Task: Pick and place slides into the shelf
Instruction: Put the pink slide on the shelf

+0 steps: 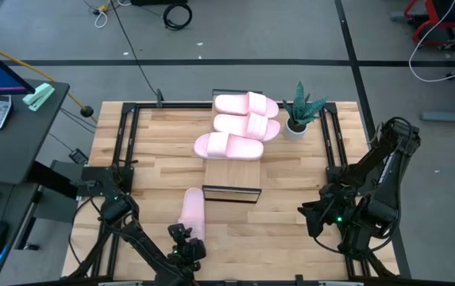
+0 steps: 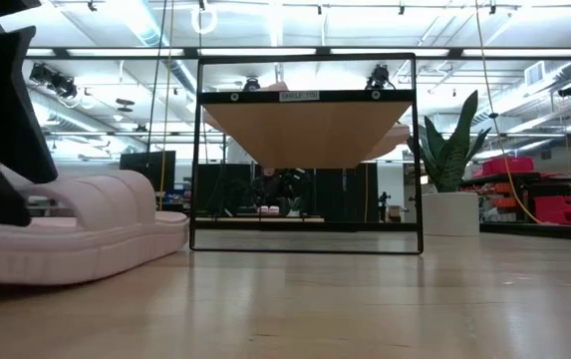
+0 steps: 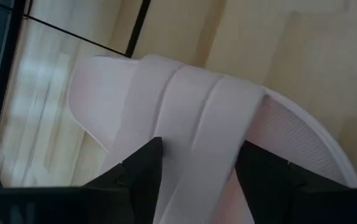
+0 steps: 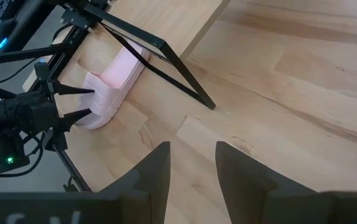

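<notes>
Nearest me, my left gripper straddles one pale pink foam slide's strap on the wooden desk, fingers apart. Right gripper waits open. Farther, three matching slides sit on the light-wood shelf.

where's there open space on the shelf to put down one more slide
The near end of the shelf board is bare, bordered by the nearest of the three slides and the black front frame. The far half, beside the potted plant, is crowded.
</notes>
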`<state>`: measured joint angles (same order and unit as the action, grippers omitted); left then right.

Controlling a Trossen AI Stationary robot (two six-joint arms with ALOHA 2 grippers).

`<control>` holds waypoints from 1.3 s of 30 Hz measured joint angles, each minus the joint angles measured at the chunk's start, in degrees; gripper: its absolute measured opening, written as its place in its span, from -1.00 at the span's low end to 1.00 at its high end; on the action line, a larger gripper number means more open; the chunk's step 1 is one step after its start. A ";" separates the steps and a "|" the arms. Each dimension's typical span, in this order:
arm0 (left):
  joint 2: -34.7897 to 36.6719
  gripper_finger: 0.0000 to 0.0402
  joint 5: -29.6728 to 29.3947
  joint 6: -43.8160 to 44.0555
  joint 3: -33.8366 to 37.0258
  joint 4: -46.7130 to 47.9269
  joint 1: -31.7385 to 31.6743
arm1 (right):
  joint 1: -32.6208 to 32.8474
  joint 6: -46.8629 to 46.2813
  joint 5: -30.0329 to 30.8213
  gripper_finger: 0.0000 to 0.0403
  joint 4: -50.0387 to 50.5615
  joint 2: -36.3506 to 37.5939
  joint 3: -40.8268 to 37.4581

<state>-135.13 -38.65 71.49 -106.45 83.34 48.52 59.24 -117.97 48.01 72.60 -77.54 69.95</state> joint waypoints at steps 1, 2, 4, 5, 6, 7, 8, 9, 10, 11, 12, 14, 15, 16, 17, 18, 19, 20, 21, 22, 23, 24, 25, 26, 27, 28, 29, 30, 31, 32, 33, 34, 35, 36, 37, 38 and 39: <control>0.00 -0.05 -0.17 0.13 0.00 0.07 -0.04 | 0.00 0.17 0.04 -0.33 0.00 0.00 0.00; 0.00 -0.10 -0.24 0.13 0.00 0.13 -0.10 | 0.00 0.45 0.22 -0.33 0.02 0.00 0.00; -0.19 -0.21 -0.42 0.31 -0.03 0.22 -0.20 | 0.00 0.78 0.63 -0.33 0.03 0.00 0.00; -0.37 -0.28 -0.47 0.45 -0.04 0.24 -0.20 | 0.00 0.78 0.81 -0.33 0.11 0.00 0.00; -0.51 -0.35 -0.47 0.67 -0.04 0.36 -0.16 | 0.00 0.79 1.02 -0.33 0.13 0.00 0.00; -0.60 -0.42 -0.31 0.86 -0.02 0.40 -0.11 | 0.00 0.78 1.07 -0.33 0.14 0.00 0.00; -0.63 -0.51 -0.09 0.97 -0.02 0.35 -0.11 | -0.02 0.78 1.07 -0.33 0.17 0.00 0.00; -0.63 -0.60 0.18 1.07 -0.02 0.22 -0.12 | -0.02 0.78 1.09 -0.33 0.17 0.00 0.00; -0.66 -0.71 0.56 1.16 -0.02 0.19 -0.13 | -0.02 0.78 1.09 -0.33 0.17 0.00 0.00; -0.68 -0.82 1.09 1.21 -0.02 0.29 -0.13 | -0.02 0.78 1.09 -0.33 0.19 0.00 0.00; -0.68 -0.90 1.59 1.43 -0.02 0.51 -0.13 | -0.02 0.79 1.09 -0.33 0.20 0.00 0.00; -0.68 -0.93 2.32 2.43 -0.04 0.77 -0.13 | -0.02 0.98 1.09 -0.33 0.20 0.00 0.00; -0.68 -0.93 3.01 3.22 -0.12 1.32 -0.13 | -0.02 1.02 1.09 -0.33 0.20 0.00 0.00; -0.68 -0.94 3.95 4.00 -0.26 2.23 -0.16 | -0.07 1.07 1.09 -0.33 0.20 0.00 0.00; -0.64 -0.95 4.89 4.54 -0.48 3.33 -0.14 | -0.23 1.07 1.08 -0.33 0.20 0.00 0.00; -0.55 -0.96 5.41 5.29 -0.84 4.23 0.06 | -0.31 1.09 1.09 -0.33 0.18 0.00 0.00; -0.50 -0.96 5.77 6.47 -1.59 5.52 0.28 | -0.31 1.11 1.08 -0.34 0.20 0.00 0.00; -0.40 -0.96 6.24 7.62 -2.66 6.84 0.57 | -0.31 1.11 1.08 -0.34 0.20 0.00 0.00; -0.25 -0.96 6.74 7.54 -3.73 7.17 0.79 | -0.31 1.11 1.07 -0.35 0.20 0.00 0.00; 0.15 -0.96 7.56 6.89 -4.60 6.87 1.05 | -0.31 1.12 1.08 -0.36 0.17 0.00 0.00; 0.51 -0.96 7.97 6.69 -5.49 6.93 1.46 | -0.33 1.13 1.07 -0.36 0.14 0.00 0.00; 0.65 -0.96 8.75 6.96 -6.62 7.00 1.86 | -0.33 1.13 1.07 -0.37 0.11 0.00 0.00; 0.87 -0.96 9.47 7.36 -7.70 6.79 2.17 | -0.33 1.13 1.07 -0.37 0.05 0.00 0.00; 1.11 -0.96 10.06 7.42 -8.48 6.75 2.59 | -0.33 1.13 1.05 -0.37 -0.07 0.00 0.00; 1.52 -0.96 10.46 7.44 -8.93 6.69 3.08 | -0.33 1.13 1.00 -0.37 -0.17 0.00 0.00; 1.71 -0.96 11.02 7.51 -9.69 6.87 3.47 | -0.33 1.13 0.92 -0.37 -0.33 0.00 0.00; 1.85 -0.96 11.63 7.55 -10.61 6.82 3.69 | -0.33 1.13 0.72 -0.37 -0.46 0.00 0.00; 2.02 -0.96 12.22 7.28 -11.50 6.69 3.96 | -0.33 1.13 0.51 -0.37 -0.52 0.00 0.00; 2.12 -0.96 12.38 6.73 -12.28 6.73 4.43 | -0.33 1.13 0.45 -0.37 -0.59 0.00 0.00; 2.28 -0.96 12.49 6.07 -13.28 6.82 4.77 | -0.33 1.13 0.46 -0.37 -0.67 0.00 0.00; 2.34 -0.96 12.57 5.75 -14.54 6.80 5.01 | -0.33 1.13 0.43 -0.37 -0.70 0.00 0.00; 2.43 -0.96 12.54 5.24 -15.83 6.70 5.18 | -0.33 1.13 0.39 -0.37 -0.71 0.00 0.00; 2.65 -0.96 12.42 4.32 -17.17 6.68 5.49 | -0.33 1.13 0.41 -0.37 -0.73 0.00 0.00; 2.92 -0.96 11.91 3.34 -18.60 6.73 5.81 | -0.33 1.13 0.39 -0.37 -0.74 0.00 0.00; 3.22 -0.96 11.34 2.61 -20.10 6.70 6.02 | -0.33 1.13 0.39 -0.37 -0.74 0.00 0.00; 3.53 -0.96 10.44 1.60 -21.80 6.71 6.13 | -0.33 1.13 0.37 -0.38 -0.77 0.00 0.00; 3.92 -0.96 9.41 1.05 -23.47 6.68 6.18 | -0.33 1.13 0.37 -0.38 -0.81 0.00 0.00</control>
<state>-131.21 -29.25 72.53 -129.93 90.02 54.70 58.92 -116.84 48.38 71.79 -77.54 69.95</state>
